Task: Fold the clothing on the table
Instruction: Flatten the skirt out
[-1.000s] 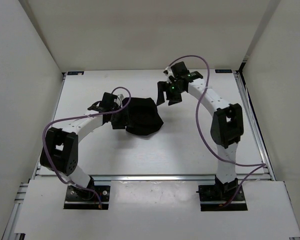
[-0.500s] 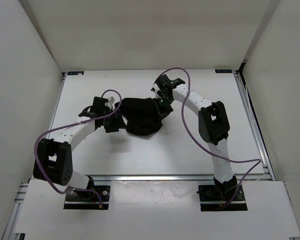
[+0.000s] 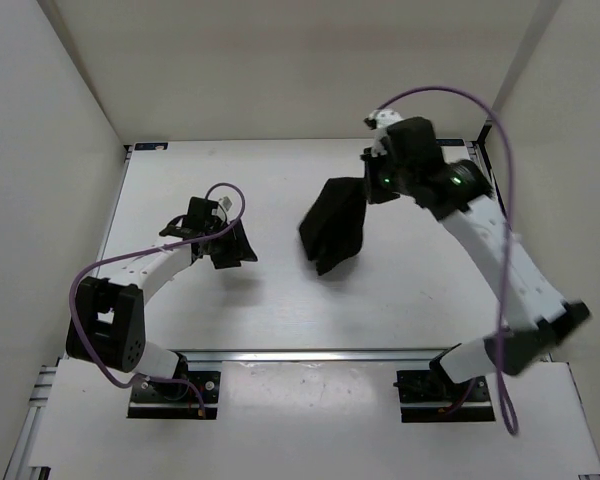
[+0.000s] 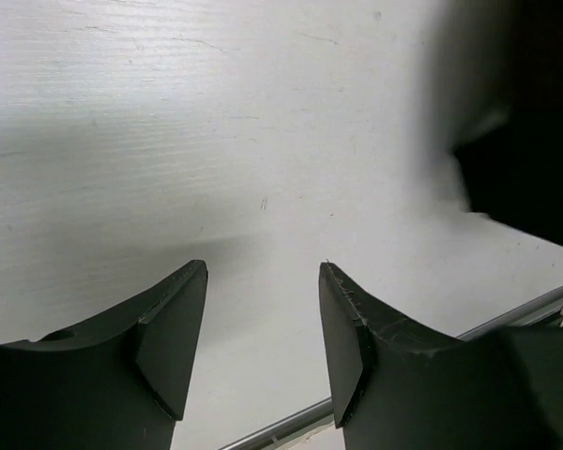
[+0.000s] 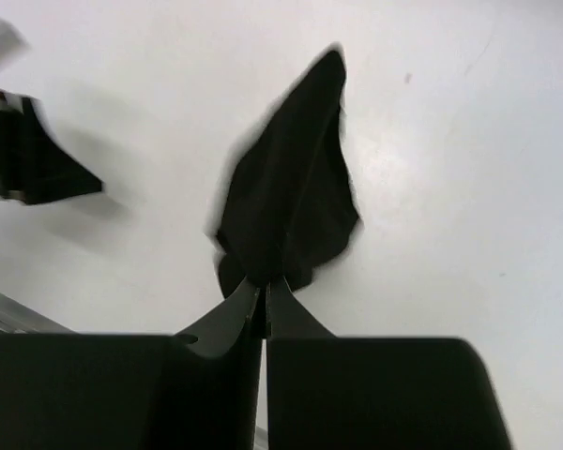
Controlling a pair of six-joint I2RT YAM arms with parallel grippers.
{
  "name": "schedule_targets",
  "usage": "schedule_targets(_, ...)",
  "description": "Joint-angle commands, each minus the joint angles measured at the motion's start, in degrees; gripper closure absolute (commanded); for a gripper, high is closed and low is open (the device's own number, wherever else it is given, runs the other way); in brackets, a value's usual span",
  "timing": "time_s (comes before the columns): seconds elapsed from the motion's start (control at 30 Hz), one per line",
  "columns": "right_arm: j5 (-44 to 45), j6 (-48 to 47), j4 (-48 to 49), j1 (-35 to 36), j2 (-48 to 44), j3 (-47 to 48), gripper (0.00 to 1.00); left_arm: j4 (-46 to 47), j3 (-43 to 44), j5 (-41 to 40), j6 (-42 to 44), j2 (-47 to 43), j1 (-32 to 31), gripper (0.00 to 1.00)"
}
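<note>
Over the white table [image 3: 280, 310], right of centre, the black garment [image 3: 335, 225] is seen hanging, pinched at its upper edge by the closed right gripper [image 5: 264, 292]; its lower end possibly touches the surface. The left gripper [image 4: 263, 272] is held partly open, empty, well apart.

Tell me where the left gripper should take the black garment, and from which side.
Take the clothing at its loose end, the one farthest from the right gripper, coming from the robot's left. The right gripper is shut on one corner, so the cloth hangs in a narrow drape above the table. The free end lies toward the open left gripper, probably the clearest approach.
</note>
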Motion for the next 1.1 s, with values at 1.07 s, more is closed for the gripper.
schedule_targets(1.07,36.33,-22.49,30.63,39.19,-15.47,-6.68,1.00,0.51,-1.07,0.94,1.07,-2.43,-0.59,0.40)
